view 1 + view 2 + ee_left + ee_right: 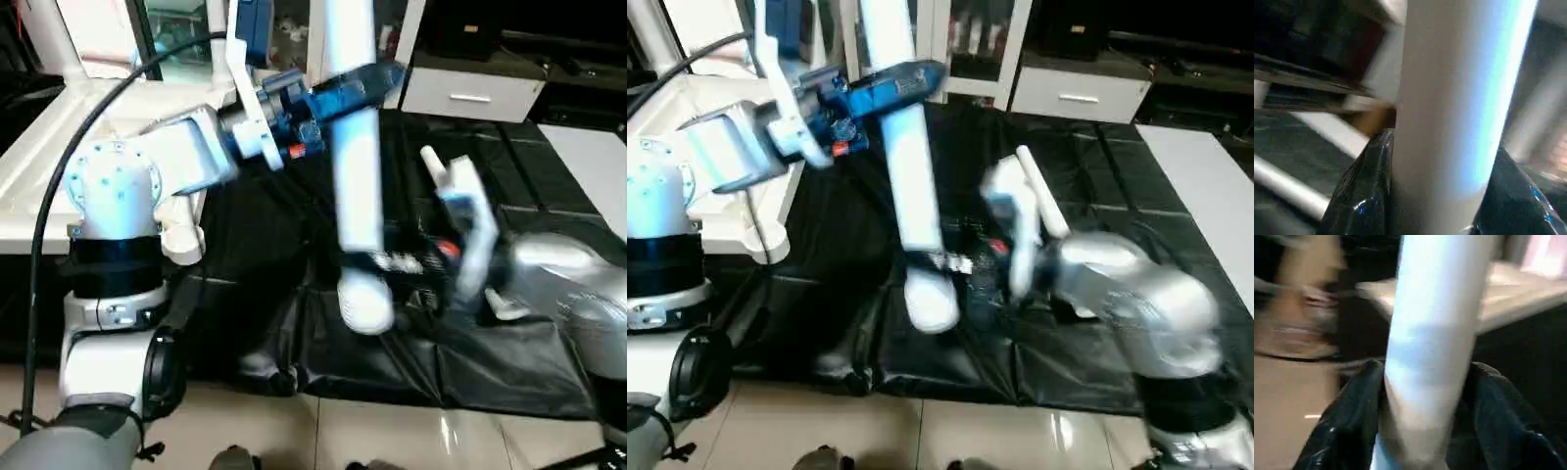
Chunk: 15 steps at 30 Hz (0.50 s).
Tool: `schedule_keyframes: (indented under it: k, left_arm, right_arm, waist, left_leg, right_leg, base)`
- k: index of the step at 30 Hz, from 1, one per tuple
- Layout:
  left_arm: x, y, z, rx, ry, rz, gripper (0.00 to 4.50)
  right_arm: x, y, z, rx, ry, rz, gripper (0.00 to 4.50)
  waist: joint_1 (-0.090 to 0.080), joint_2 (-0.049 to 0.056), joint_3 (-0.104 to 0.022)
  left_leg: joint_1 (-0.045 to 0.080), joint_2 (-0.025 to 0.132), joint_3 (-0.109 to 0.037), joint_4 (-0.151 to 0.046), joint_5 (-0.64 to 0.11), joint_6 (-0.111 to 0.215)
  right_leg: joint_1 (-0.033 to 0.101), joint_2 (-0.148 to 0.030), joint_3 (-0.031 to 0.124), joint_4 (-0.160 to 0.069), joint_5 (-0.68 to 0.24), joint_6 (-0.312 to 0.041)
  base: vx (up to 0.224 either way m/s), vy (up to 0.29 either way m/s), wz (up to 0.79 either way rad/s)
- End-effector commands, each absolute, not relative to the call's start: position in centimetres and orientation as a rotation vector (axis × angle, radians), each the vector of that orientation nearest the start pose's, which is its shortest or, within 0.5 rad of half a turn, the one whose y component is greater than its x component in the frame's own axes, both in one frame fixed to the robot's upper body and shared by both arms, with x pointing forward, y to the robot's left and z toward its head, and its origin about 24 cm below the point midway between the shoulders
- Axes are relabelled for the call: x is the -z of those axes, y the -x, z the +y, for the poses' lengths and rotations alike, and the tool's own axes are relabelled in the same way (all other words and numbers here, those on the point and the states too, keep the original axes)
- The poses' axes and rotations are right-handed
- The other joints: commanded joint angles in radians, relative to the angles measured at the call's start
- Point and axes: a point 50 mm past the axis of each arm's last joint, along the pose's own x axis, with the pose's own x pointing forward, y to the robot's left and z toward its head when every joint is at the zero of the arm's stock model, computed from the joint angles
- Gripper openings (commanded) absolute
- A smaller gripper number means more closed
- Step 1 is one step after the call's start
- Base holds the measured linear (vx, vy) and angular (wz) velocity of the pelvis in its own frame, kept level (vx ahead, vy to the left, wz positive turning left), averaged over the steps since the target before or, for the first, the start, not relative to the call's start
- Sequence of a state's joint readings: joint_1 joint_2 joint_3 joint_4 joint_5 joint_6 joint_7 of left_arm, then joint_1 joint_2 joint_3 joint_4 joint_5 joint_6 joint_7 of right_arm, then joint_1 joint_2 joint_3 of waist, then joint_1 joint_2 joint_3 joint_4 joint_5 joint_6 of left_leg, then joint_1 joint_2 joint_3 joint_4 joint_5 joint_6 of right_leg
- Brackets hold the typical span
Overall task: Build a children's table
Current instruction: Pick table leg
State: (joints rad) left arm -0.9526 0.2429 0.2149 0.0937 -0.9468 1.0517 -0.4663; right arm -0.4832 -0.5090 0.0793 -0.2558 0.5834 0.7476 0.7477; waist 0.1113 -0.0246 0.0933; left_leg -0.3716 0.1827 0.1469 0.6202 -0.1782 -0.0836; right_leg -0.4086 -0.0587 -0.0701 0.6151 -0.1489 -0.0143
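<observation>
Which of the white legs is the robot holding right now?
The middle leg over the black sheet: left gripper grips it high, right gripper near its rounded end. Another leg stands in the top, far left.

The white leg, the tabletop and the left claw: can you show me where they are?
white leg (356,186), left eye view, middle of the tube.
tabletop (39,166), left eye view, bare white surface near its rim.
left claw (1444,161), left wrist view, between its two black fingers.

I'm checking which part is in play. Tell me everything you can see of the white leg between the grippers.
The table leg is a long, smooth white tube, plastic by its look, with a rounded lower end. It stands nearly upright over the black-sheeted table. The left gripper flanks it high up, the right gripper near its lower end, black fingers on both sides.
</observation>
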Motion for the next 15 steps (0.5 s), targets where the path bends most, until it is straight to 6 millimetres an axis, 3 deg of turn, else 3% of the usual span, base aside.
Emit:
schedule_keyframes:
  k: [1,2,4,5,8,15]
  left_arm:
    - [-26.0,-33.0,8.1,1.07,0.419,0.068,1.84]
    - [-26.0,-33.0,8.1,1.07,0.419,0.068,1.84]
    - [-25.9,-33.1,7.5,1.02,0.384,0.043,1.77]
    - [-25.9,-33.1,7.5,1.016,0.382,0.041,1.74]
    - [-26.3,-33.5,6.3,0.921,0.366,-0.023,1.74]
    - [-26.7,-34.1,5.8,0.801,0.308,-0.069,1.74]
  right_arm:
    - [-17.5,-29.4,-13.0,-0.942,0.029,0.079,2.97]
    - [-17.5,-29.4,-13.0,-0.942,0.029,0.079,3.01]
    - [-17.2,-29.5,-12.3,-0.91,0.052,0.073,3.14]
    - [-17.2,-29.5,-12.3,-0.908,0.054,0.072,3.25]
    - [-16.0,-31.0,-10.9,-0.686,0.124,0.038,3.47]
    - [-14.8,-32.5,-10.8,-0.42,0.288,0.077,3.59]
  waist:
    - [-0.001,-0.004,-0.094]
    - [-0.001,-0.003,-0.094]
    - [0.004,0.002,-0.099]
    - [0.006,0.002,-0.1]
    - [-0.004,-0.002,-0.101]
    - [-0.015,-0.003,-0.098]
  left_leg:
    - [0.006,0.025,0.0,-0.069,-0.173,-0.019]
    - [0.005,0.026,-0.001,-0.07,-0.173,-0.02]
    - [0.016,0.032,0.0,-0.068,-0.168,-0.017]
    - [0.01,0.035,-0.001,-0.07,-0.151,-0.017]
    - [0.0,0.033,0.0,-0.071,-0.129,-0.035]
    - [0.001,0.027,0.001,-0.073,-0.163,-0.047]
  right_leg:
    - [0.052,-0.072,0.039,-0.094,-0.471,-0.059]
    - [0.053,-0.072,0.038,-0.091,-0.464,-0.061]
    - [0.046,-0.07,0.041,-0.087,-0.405,-0.085]
    - [0.051,-0.07,0.042,-0.077,-0.342,-0.11]
    - [0.056,-0.075,0.044,-0.069,-0.266,-0.142]
    - [0.059,-0.068,0.045,-0.071,-0.303,-0.099]
  base:
    - [0.0,0.0,0.0]
    - [0.0,0.0,0.0]
    - [0.0,0.0,0.0]
    - [0.0,0.0,0.0]
    - [0.0,0.0,0.0]
    - [0.0,0.0,0.0]
